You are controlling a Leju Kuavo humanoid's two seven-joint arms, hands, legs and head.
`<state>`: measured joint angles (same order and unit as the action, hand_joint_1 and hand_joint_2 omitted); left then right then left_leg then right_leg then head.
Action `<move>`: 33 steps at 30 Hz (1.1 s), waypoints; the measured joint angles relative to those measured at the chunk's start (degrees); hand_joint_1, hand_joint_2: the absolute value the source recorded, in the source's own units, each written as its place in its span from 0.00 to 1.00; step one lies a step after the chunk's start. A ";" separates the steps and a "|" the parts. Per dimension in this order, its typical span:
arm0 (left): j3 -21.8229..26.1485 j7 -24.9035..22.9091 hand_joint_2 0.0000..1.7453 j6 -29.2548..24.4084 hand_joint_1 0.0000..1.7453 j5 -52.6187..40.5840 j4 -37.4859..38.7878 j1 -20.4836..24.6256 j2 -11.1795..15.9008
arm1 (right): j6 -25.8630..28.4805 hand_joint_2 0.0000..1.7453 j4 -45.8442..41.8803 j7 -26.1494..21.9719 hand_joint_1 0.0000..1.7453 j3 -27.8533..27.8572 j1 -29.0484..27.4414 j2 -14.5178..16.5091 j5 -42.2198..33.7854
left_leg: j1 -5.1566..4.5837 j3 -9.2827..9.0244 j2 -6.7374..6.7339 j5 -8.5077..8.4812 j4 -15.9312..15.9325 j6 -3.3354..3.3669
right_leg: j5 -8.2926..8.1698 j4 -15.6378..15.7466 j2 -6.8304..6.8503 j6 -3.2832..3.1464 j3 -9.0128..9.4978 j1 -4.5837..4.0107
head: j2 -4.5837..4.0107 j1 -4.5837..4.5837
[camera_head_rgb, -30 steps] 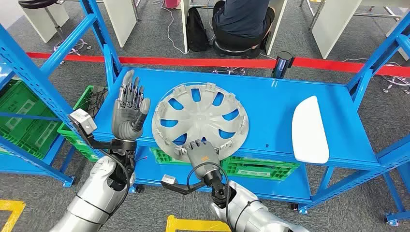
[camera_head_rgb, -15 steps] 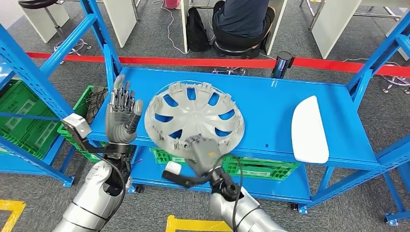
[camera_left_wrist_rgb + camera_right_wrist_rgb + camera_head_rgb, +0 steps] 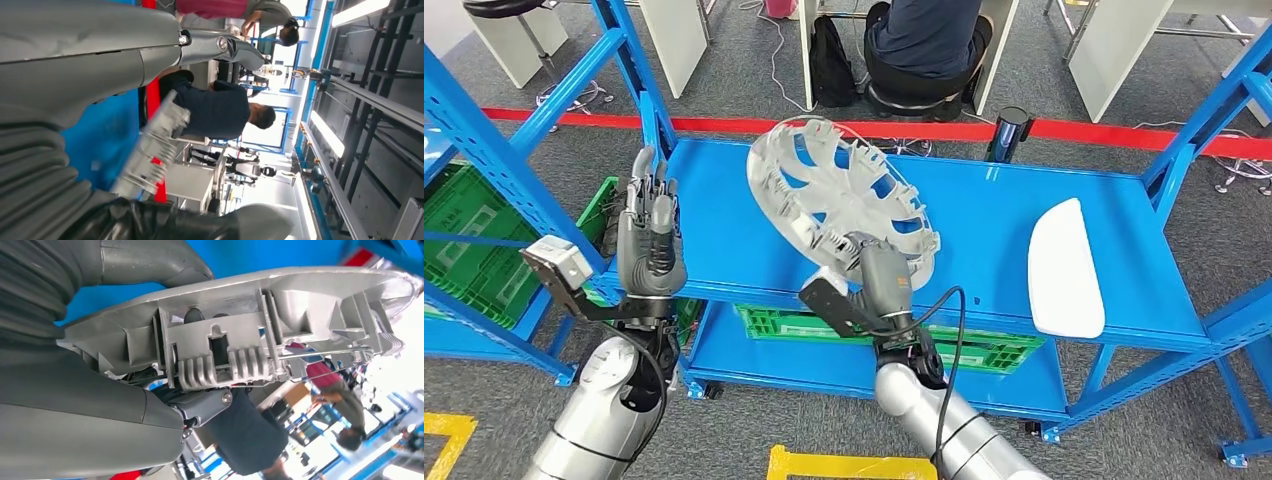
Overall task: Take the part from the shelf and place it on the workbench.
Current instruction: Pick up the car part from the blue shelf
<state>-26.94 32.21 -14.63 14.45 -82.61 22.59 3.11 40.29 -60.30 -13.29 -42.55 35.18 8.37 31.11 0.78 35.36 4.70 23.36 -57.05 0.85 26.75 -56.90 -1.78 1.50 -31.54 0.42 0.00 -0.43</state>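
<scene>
Your right hand (image 3: 879, 275) grips the tilted grey wheel cover (image 3: 839, 190) by its rim above the blue shelf (image 3: 984, 215); your left hand (image 3: 649, 235) stands empty beside it, fingers (image 3: 646, 185) straight and apart.

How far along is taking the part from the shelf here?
Done: the right hand grips the grey spoked plastic wheel cover at its rim. In hand: the cover is tilted up off the blue metal shelf. Left: carrying it to the workbench; the left hand hovers beside it.

Matt silver-grey plastic wheel cover (image 3: 839, 195), glossy blue painted metal shelf (image 3: 984, 215), smooth white panel (image 3: 1064, 265).
</scene>
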 joint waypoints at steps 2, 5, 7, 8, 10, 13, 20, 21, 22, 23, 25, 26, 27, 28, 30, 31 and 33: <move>-0.01 -0.33 0.00 -0.43 0.00 -0.98 -1.49 -0.77 0.26 | -0.01 1.00 -2.88 0.91 1.00 0.38 -0.58 -0.95 -0.69 | 0.00 0.01 0.00 0.00 0.00 0.00 | 0.00 0.00 0.00 0.00 -0.01 0.00 | -0.01 0.02; -0.03 -0.54 0.00 -0.92 0.00 -2.16 -3.87 -2.29 0.67 | -0.01 1.00 -7.74 3.07 1.00 0.68 -1.54 -2.82 -1.17 | 0.00 0.07 0.00 0.00 0.00 0.00 | 0.01 0.00 0.00 0.00 -0.08 0.01 | 0.00 0.02; -0.03 -0.58 0.00 -1.07 0.00 -2.62 -5.09 -2.98 0.89 | -0.02 1.00 -10.63 5.27 1.00 0.75 -1.67 -4.13 -1.09 | 0.00 0.09 0.00 0.00 0.00 0.00 | 0.01 0.00 0.00 0.00 -0.10 0.01 | 0.00 0.02; -0.03 -0.58 0.00 -1.09 0.00 -2.75 -5.75 -3.36 0.99 | -0.04 1.00 -12.20 6.40 1.00 0.78 -1.74 -4.84 -0.74 | 0.00 0.09 0.00 0.00 0.00 0.00 | 0.00 0.01 0.00 0.00 -0.11 0.01 | 0.00 0.02; -0.03 -0.60 0.00 -1.10 0.00 -2.80 -7.04 -4.10 1.23 | -0.06 1.00 -15.31 8.32 1.00 0.89 -2.00 -6.16 0.50 | -0.11 0.19 -0.01 0.10 -0.23 0.18 | -0.05 0.16 -0.02 0.17 -0.11 0.16 | 0.00 0.02; -0.03 -0.62 0.00 -1.08 0.00 -2.93 -8.79 -4.87 1.60 | -0.09 1.00 -19.62 10.22 1.00 1.20 -2.37 -7.81 2.18 | -0.26 0.30 -0.07 0.18 -0.40 0.72 | -0.20 0.35 -0.15 0.67 -0.14 0.36 | 0.00 0.20; -0.04 -0.45 0.00 -1.43 0.00 -3.85 -12.51 -6.14 1.88 | -0.16 1.00 -28.63 14.96 1.00 1.50 -1.87 -11.96 3.89 | 0.44 0.00 -0.81 -1.07 1.29 1.49 | 7.93 -14.75 0.99 1.84 -6.88 0.61 | 0.00 -0.72; -0.05 -0.49 0.00 -1.59 0.00 -3.98 -12.92 -6.36 1.92 | -0.17 1.00 -29.68 15.70 1.00 1.52 -1.86 -12.53 4.08 | 0.48 0.16 -0.84 -1.07 1.13 1.45 | 7.96 -16.23 1.06 2.00 -7.45 0.72 | 0.00 -0.81; -0.05 -0.56 0.00 -1.80 0.00 -4.14 -13.41 -6.53 1.98 | -0.19 1.00 -30.86 16.49 1.00 1.57 -1.82 -13.15 4.34 | 0.56 0.37 -0.85 -1.04 0.87 1.37 | 6.83 -15.40 1.10 2.17 -6.98 0.87 | 0.00 -0.93; -0.05 -0.66 0.00 -1.98 0.00 -4.32 -13.92 -6.65 2.03 | -0.25 1.00 -31.96 17.14 1.00 1.62 -1.75 -13.68 4.63 | 0.66 0.60 -0.83 -0.99 0.54 1.23 | 5.04 -12.80 1.12 2.29 -5.70 1.03 | 0.00 -1.03; -0.05 -0.97 0.00 -2.49 0.00 -4.75 -15.24 -6.78 2.16 | -0.55 1.00 -34.58 18.41 1.00 1.69 -1.29 -14.84 5.48 | 0.79 1.41 -0.71 -0.93 -0.28 0.55 | 2.15 -5.31 0.75 2.33 -1.94 1.23 | 0.00 -1.35; -0.06 -1.17 0.00 -2.73 0.00 -4.95 -15.83 -6.82 2.22 | -0.74 1.00 -35.82 18.93 1.00 1.72 -0.97 -15.34 5.96 | 0.78 1.82 -0.63 -1.03 -0.56 0.06 | 1.60 -3.12 0.52 2.11 -0.81 1.21 | 0.00 -1.43; -0.08 -1.37 0.00 -2.98 0.00 -5.11 -16.39 -6.85 2.29 | -0.90 1.00 -36.98 19.39 1.00 1.74 -0.64 -15.79 6.50 | 0.77 2.19 -0.53 -1.23 -0.77 -0.46 | 1.49 -1.89 0.29 1.80 -0.19 1.11 | -0.01 -1.44; -0.10 -1.55 0.00 -3.19 0.00 -5.22 -16.81 -6.90 2.34 | -1.03 1.00 -37.91 19.80 1.00 1.76 -0.43 -16.13 7.00 | 0.77 2.41 -0.41 -1.52 -0.75 -0.96 | 1.31 -1.96 0.23 1.41 -0.18 0.92 | -0.01 -1.37; -0.14 -1.95 0.00 -3.70 0.00 -5.40 -17.62 -7.14 2.58 | -1.20 1.00 -39.68 20.83 1.00 1.80 -0.25 -16.80 8.34 | 0.82 2.90 -0.56 -1.63 -0.88 -1.71 | 0.83 -1.84 0.58 0.48 -0.62 0.94 | -0.01 -1.03; -0.14 -2.14 0.00 -3.99 0.00 -5.45 -18.06 -7.39 2.75 | -1.26 1.00 -40.65 21.42 1.00 1.81 -0.28 -17.13 9.24 | 0.80 3.43 -1.24 -0.72 -1.71 -1.94 | 0.46 -1.69 0.82 -0.12 -0.82 0.96 | 0.00 -0.73; -0.23 -2.36 0.00 -4.43 0.00 -5.40 -18.94 -8.14 3.08 | -1.27 1.00 -42.78 22.45 1.00 1.82 -0.55 -17.89 11.52 | 0.74 5.53 -3.21 3.44 -6.91 -2.13 | -0.35 -1.38 1.32 -1.19 -1.44 0.93 | 0.00 0.10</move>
<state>-27.17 29.85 -19.07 9.05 -101.55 14.44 6.19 39.01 -103.08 9.17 -40.72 34.64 -9.52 42.63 1.51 40.89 1.49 26.80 -63.96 -1.28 26.40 -58.28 -0.46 0.32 -32.98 1.34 0.00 -0.34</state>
